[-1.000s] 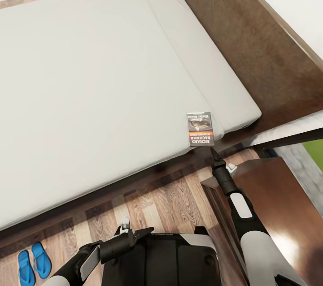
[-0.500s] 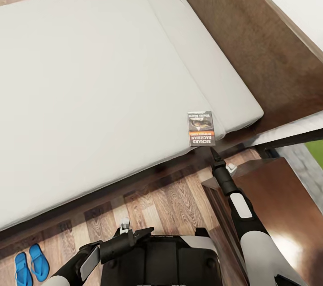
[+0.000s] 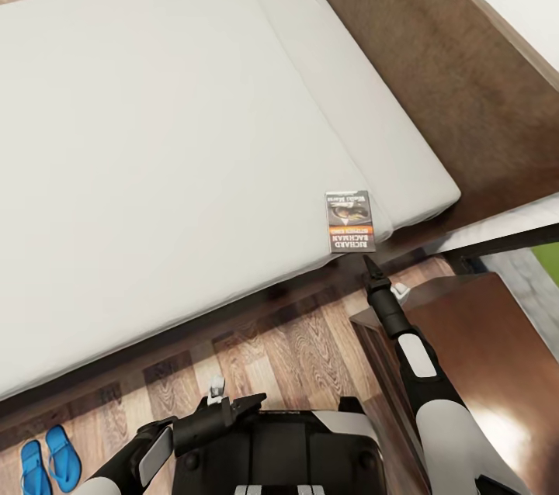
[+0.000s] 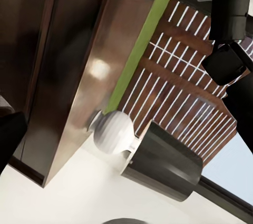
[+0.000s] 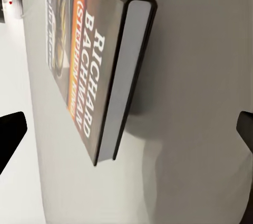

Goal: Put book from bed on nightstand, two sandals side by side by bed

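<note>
The book (image 3: 350, 221) lies flat at the near corner of the bed's off-white mattress (image 3: 171, 130), close to its edge. My right gripper (image 3: 367, 265) hovers just short of the book's near edge, over the bed's frame. In the right wrist view the book (image 5: 89, 60) lies ahead, and my right gripper (image 5: 126, 132) is open with nothing between its dark fingertips (image 5: 10, 134). The two blue sandals (image 3: 48, 464) lie side by side on the floor at the lower left. A dark-brown nightstand (image 3: 481, 340) stands right of my right arm. My left gripper (image 3: 225, 398) hangs open near my trunk.
The dark wooden headboard (image 3: 435, 68) runs along the bed's right side. A strip of wood-plank floor (image 3: 287, 355) lies between the bed and my base. The left wrist view takes in the nightstand (image 4: 68, 76), my right arm and a window with a slatted fence (image 4: 179, 92).
The whole view has shifted slightly, so the sandals sit lower left in the picture. My right gripper keeps its place just short of the book; nothing was grasped.
</note>
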Tool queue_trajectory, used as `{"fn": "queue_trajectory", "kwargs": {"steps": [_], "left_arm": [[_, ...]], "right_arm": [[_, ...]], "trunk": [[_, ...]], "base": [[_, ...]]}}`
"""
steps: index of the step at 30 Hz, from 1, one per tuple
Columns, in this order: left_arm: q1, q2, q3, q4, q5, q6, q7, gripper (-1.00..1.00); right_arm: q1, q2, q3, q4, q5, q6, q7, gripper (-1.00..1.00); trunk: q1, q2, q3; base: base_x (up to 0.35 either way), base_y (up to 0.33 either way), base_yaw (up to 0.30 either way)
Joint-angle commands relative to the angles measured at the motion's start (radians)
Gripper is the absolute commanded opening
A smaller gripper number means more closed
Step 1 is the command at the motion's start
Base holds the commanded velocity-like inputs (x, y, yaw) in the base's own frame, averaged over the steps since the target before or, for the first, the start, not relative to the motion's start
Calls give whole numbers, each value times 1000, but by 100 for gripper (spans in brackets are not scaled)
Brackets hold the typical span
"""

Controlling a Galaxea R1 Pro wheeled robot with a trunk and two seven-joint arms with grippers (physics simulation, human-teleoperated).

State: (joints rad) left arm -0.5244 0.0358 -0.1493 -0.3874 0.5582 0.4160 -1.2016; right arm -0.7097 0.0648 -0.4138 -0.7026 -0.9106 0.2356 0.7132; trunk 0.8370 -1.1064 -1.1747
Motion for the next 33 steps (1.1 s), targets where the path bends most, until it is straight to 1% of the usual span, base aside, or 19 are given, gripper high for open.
{"fn": "queue_trajectory", "kwargs": {"steps": [1, 7, 17, 24, 33], "left_arm": [[0, 1, -6, 0, 9, 10, -1, 100], [0, 1, -6, 1, 9, 10, -1, 100], [0, 1, -6, 1, 9, 10, -1, 100], [0, 2, -6, 1, 9, 10, -1, 100], [0, 1, -6, 1, 9, 10, -1, 100]], "right_arm": [[-1, 1, -5, 0, -7, 10, 3, 100], [-1, 1, -4, 0, -7, 10, 3, 100], [-1, 1, -3, 0, -7, 8, 3, 100], [-1, 1, -3, 0, -7, 8, 3, 100], [-1, 1, -3, 0, -7, 10, 3, 100]], "trunk": [[4, -8, -4], [27, -50, -22], [27, -50, -22], [27, -50, -22], [27, -50, -22]], "base": [[0, 0, 0], [0, 0, 0], [1, 0, 0], [145, 0, 0], [16, 0, 0]]}}
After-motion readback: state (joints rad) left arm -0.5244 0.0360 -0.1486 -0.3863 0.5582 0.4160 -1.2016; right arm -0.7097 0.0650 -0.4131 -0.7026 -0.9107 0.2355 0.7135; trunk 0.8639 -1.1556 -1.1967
